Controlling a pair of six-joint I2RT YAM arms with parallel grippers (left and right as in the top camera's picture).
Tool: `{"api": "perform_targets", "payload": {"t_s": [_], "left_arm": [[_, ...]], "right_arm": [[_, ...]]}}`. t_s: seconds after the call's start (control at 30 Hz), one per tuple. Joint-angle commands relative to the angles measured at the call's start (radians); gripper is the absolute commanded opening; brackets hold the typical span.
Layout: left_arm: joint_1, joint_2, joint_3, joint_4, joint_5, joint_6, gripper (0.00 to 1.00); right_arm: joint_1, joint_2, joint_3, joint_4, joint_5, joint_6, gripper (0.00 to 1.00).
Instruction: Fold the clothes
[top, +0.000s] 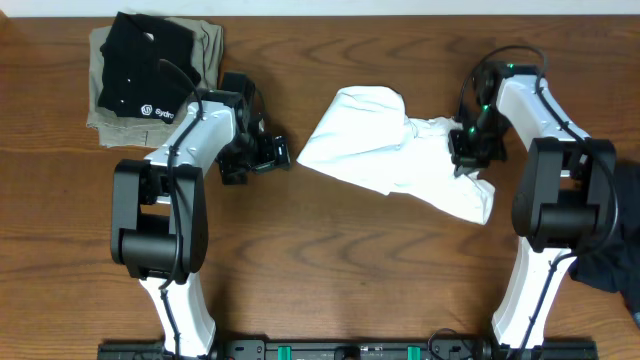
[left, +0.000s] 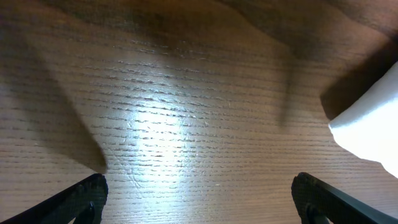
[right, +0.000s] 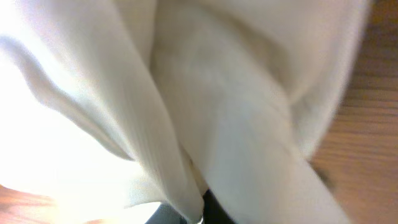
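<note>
The table (top: 330, 250) is brown wood with a fine visible grain, and its finish is sheeny enough to throw back a bright glare. The T-shirt (top: 380, 150) is soft white cloth, matt and creased. At ten o'clock, the black shirt (top: 140, 60) and the khaki garment (top: 208, 48) are matt cloth too.

One white T-shirt (top: 390, 150); one black shirt (top: 140, 65); one khaki garment (top: 207, 45); two claws: left claw (top: 278, 155), right claw (top: 470, 160).

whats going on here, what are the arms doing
Two robot arms are working on a crumpled white shirt on a wooden table. The right gripper is shut on the shirt's right side. The left gripper is open and empty, over bare table just left of the shirt. A folded black shirt lies on a khaki garment in the far left corner.
</note>
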Motion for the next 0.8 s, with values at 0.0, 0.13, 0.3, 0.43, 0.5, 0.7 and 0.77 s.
{"api": "perform_targets", "payload": {"t_s": [0.0,0.13,0.3,0.43,0.5,0.7,0.77], "left_arm": [[0.004,-0.020,-0.006,-0.009,0.006,0.002,0.96],[0.004,-0.020,-0.006,-0.011,0.006,0.002,0.96],[0.004,-0.020,-0.006,-0.011,0.006,0.002,0.96],[0.004,-0.020,-0.006,-0.011,0.006,0.002,0.97],[0.004,-0.020,-0.006,-0.012,0.006,0.002,0.97],[0.004,-0.020,-0.006,-0.012,0.006,0.002,0.96],[0.004,-0.020,-0.006,-0.012,0.006,0.002,0.96]], "right_arm": [[-0.022,-0.028,0.105,-0.036,0.022,0.067,0.01],[-0.058,-0.046,0.196,-0.096,0.068,0.071,0.01],[-0.088,-0.053,0.266,-0.155,0.170,0.071,0.01],[-0.091,-0.053,0.281,-0.162,0.288,0.088,0.01],[-0.091,-0.053,0.296,-0.163,0.318,0.122,0.01],[-0.081,-0.053,0.442,-0.189,0.183,0.186,0.01],[-0.065,-0.053,0.493,-0.188,0.101,0.186,0.01]]}}
